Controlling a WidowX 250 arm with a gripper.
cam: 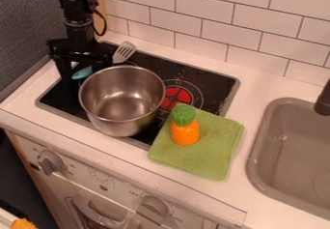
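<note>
Oven front (122,201), toy carrot (185,133), pot (122,105), spatula (124,52) near gripper (82,72)

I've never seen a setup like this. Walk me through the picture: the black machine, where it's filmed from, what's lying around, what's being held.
The black machine is a robot arm, coming in at the upper left. Its two-finger gripper works like a simple hand. The one picture comes from a fixed camera looking down at a slant.

The fingers stand apart, with a slotted spatula's blue handle between them; whether they touch it, I can't tell. Beside it, a metal pot sits on the stovetop. A toy carrot with a green top rests on a green cloth. At the right is a sink.
</note>
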